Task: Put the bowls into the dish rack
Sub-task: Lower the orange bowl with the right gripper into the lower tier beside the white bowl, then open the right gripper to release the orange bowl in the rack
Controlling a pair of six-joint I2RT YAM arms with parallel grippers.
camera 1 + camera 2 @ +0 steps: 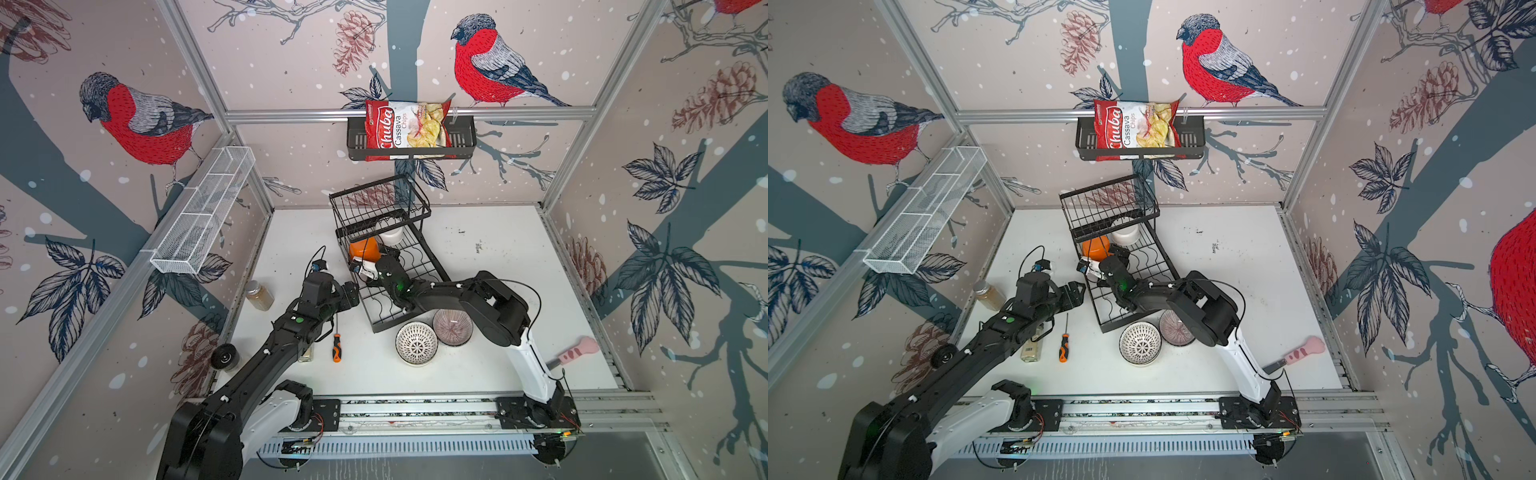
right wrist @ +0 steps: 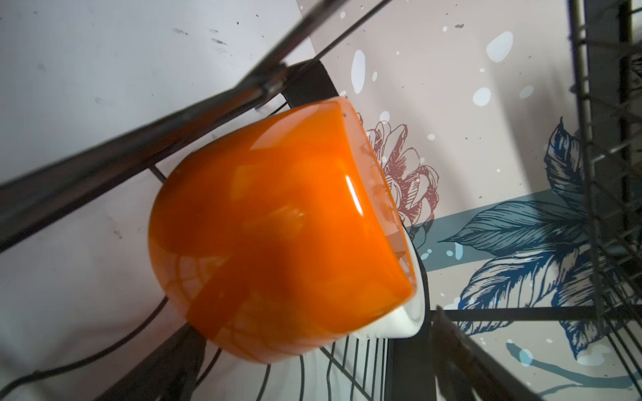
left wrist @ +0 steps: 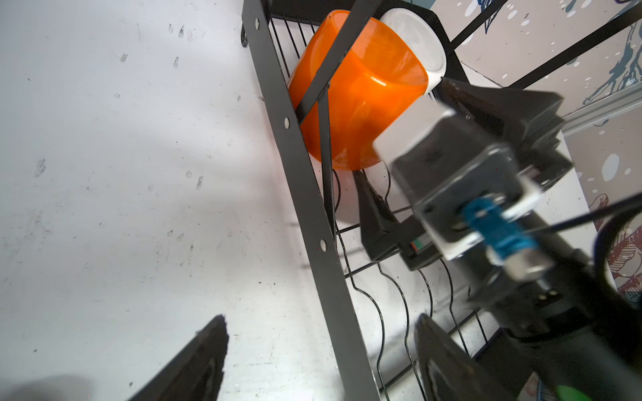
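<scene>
Right claw (image 1: 371, 257): jaws wide apart, nothing clamped. It sits low over the lower tray of the dish rack (image 3: 305, 194), under the edge of the upper basket.

Orange bowl (image 2: 278, 236) is right in front of the tips, standing upright on the tray wires with its side wall facing the claw. One finger (image 3: 373, 208) is by the rounded base, the other up by the rim end; contact can't be told.

Just past the orange bowl, farther from the claw, is the white bowl (image 1: 390, 235), also in the lower tray, with the orange rim up against it.

Left claw (image 1: 354, 294) is to the right claw's left, outside the rack, jaws apart and empty. In the left wrist view its fingers (image 3: 205, 350) stand either side of the rack's side rail, clear of it.

Behind the right claw, back along its arm, on the table (image 1: 478, 270) just off the rack's near end:
- black-and-white patterned bowl (image 1: 416, 343), upright
- purple-striped bowl (image 1: 452, 327) just beside it, partly under the arm's elbow
- both are outside the rack

Behind the left claw, an orange-handled screwdriver (image 1: 336, 351) lies on the table beside the arm. A jar (image 1: 259, 296) with brown contents sits off to that claw's left.

Far beyond both claws, on the back wall, is a black shelf basket (image 1: 465, 141) with a chips bag (image 1: 405, 129).
</scene>
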